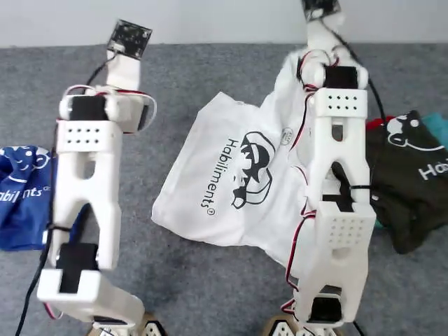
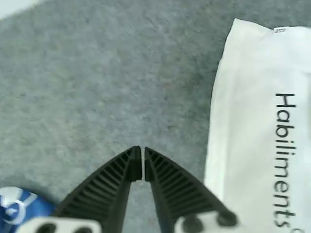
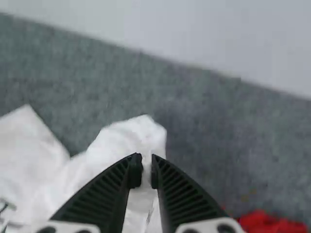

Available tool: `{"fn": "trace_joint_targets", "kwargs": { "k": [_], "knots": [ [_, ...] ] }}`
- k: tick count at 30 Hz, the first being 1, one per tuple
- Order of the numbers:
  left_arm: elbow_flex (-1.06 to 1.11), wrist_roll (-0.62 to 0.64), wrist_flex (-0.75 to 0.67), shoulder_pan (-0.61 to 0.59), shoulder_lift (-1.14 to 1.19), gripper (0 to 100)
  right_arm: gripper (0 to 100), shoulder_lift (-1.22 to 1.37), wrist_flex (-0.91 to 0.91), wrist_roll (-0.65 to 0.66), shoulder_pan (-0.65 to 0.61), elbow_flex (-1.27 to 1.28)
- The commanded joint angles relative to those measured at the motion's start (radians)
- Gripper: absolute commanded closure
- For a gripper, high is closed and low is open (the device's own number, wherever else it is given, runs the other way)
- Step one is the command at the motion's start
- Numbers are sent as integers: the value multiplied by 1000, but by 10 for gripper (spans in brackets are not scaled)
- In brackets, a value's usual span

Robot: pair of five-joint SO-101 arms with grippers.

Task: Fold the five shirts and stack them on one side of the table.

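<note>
A white shirt (image 1: pixel 224 175) with a black print lies partly spread in the middle of the grey mat, one far corner bunched up by the right arm (image 1: pixel 339 175). My right gripper (image 3: pixel 142 167) is shut on that raised fold of the white shirt (image 3: pixel 131 138). My left gripper (image 2: pixel 139 154) is shut with nothing in it, hanging over bare mat beside the white shirt's edge (image 2: pixel 257 126). A blue shirt (image 1: pixel 21 192) lies at the left edge, and its corner (image 2: pixel 19 206) lies near the left gripper. A dark shirt (image 1: pixel 413 178) lies crumpled at the right.
Teal cloth (image 1: pixel 435 126) and red cloth (image 1: pixel 374 124) peek out under the dark shirt, and the red cloth (image 3: pixel 262 221) lies near the right gripper. The left arm (image 1: pixel 87 182) stands between the blue and white shirts. A pale wall (image 3: pixel 204 34) borders the mat's far edge.
</note>
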Motion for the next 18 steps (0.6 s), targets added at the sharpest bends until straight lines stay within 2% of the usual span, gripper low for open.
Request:
{"fn": "trace_joint_targets", "kwargs": {
  "k": [1,4,7,12,18],
  "knots": [
    [-42,64,18,8,91,938,990,-10,278,-9,-19,-51],
    [-102,66,77,35,216,899,990,-13,495,2,-44,-51],
    [-237,68,135,55,334,899,990,-16,650,75,-79,-37],
    [-467,68,259,64,525,898,990,-170,641,84,-114,233],
    [-757,121,434,55,701,899,990,-552,634,172,-203,710]
  ]
}}
